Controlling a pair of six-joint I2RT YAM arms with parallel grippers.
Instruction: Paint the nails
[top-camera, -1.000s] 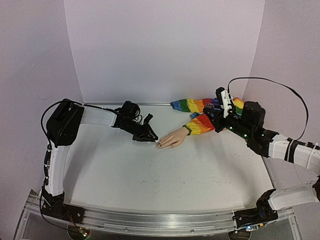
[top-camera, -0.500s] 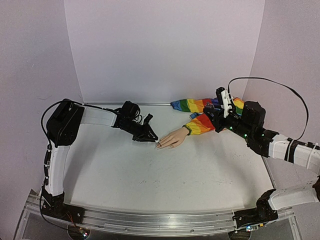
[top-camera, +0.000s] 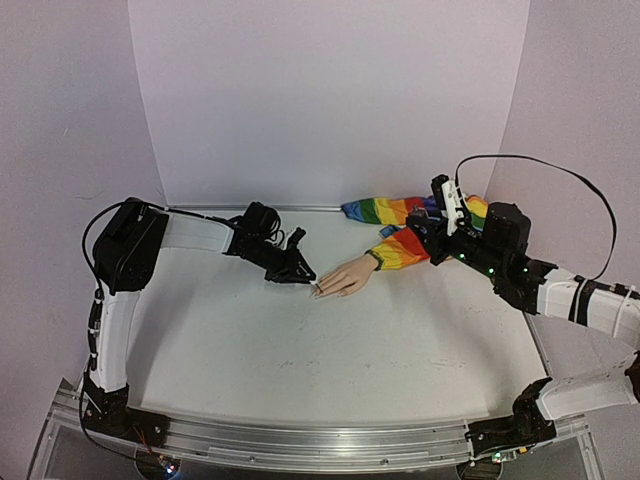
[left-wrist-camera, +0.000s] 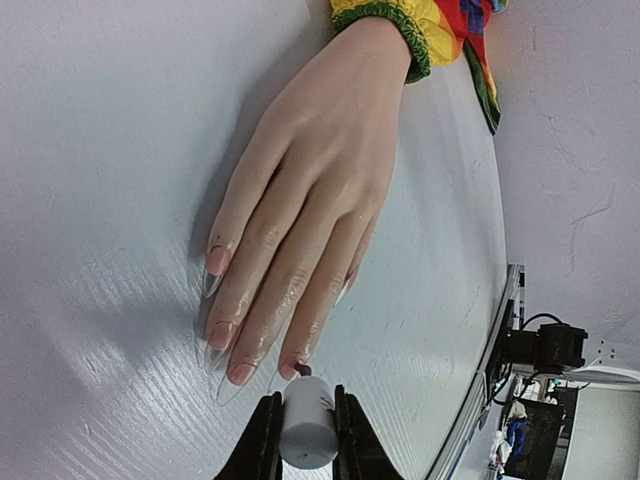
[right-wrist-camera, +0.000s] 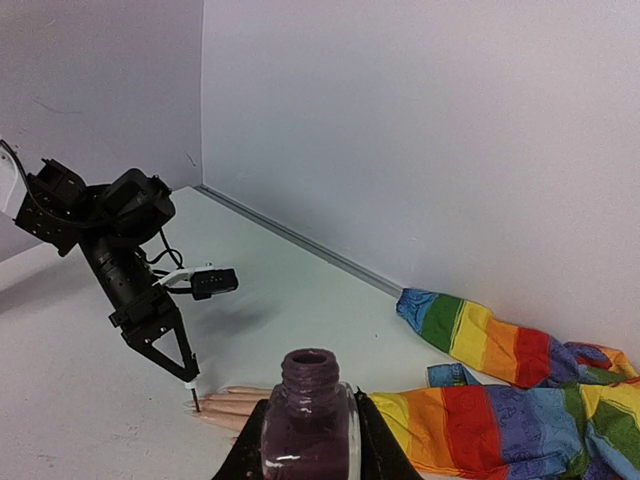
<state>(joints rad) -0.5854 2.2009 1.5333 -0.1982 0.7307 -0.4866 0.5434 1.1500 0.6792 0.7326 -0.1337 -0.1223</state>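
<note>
Unchanged from the earlier frame, the left tool (left-wrist-camera: 304, 452) stays closed on a white cylindrical brush handle (left-wrist-camera: 306, 425), its tip at the nails (left-wrist-camera: 240, 373) of the pale peach mannequin hand (left-wrist-camera: 310, 180), which points toward 8 o'clock at the middle of the worktop (top-camera: 300, 350), while the right tool (right-wrist-camera: 310, 440) clamps an open dark-purple glass polish bottle (right-wrist-camera: 310, 415).

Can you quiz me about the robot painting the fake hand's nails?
1. True or false: the right gripper holds an open purple polish bottle.
2. What is the left gripper shut on? A) a white brush handle B) a spoon C) nothing
3. Fill in: the mannequin hand wears a ____-striped sleeve.
Key: 1 true; 2 A; 3 rainbow.
</note>
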